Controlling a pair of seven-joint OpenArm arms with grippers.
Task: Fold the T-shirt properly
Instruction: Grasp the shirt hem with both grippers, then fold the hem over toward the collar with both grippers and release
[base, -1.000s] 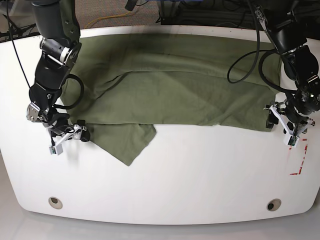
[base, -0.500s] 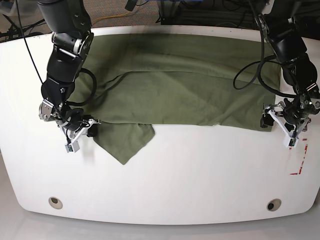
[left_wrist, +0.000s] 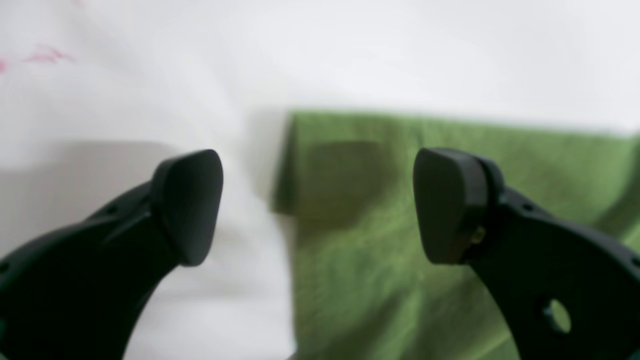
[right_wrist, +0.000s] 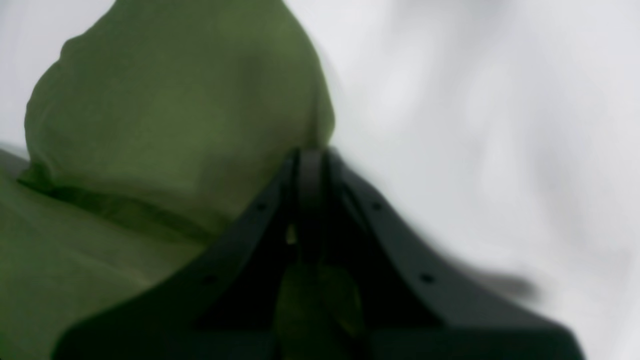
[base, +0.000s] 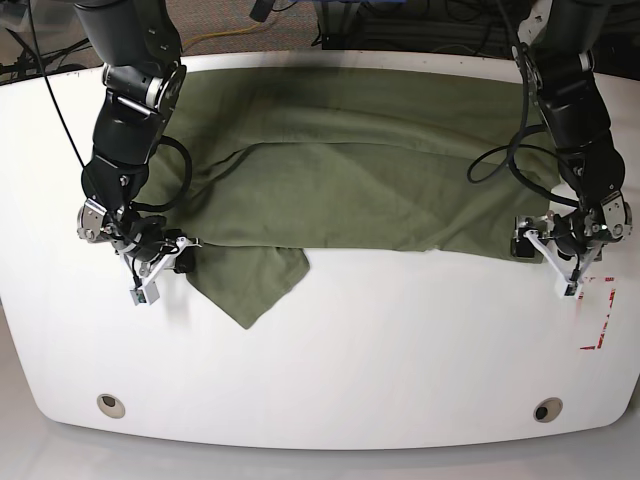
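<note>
The base view looks down from high above the front of the white desk (base: 330, 370) and faces toward its far edge; it shows the whole desk, both arms and the T-shirt (base: 350, 180) at a middle distance. The left wrist view sits just behind its own fingers (left_wrist: 187, 205) and looks very closely, and blurred, at a cloth corner on the desk; the base view shows this same corner at the right of its frame. The right wrist view looks past its fingers (right_wrist: 310, 200) at a raised cloth fold, which the base view shows at the left of its frame.
</note>
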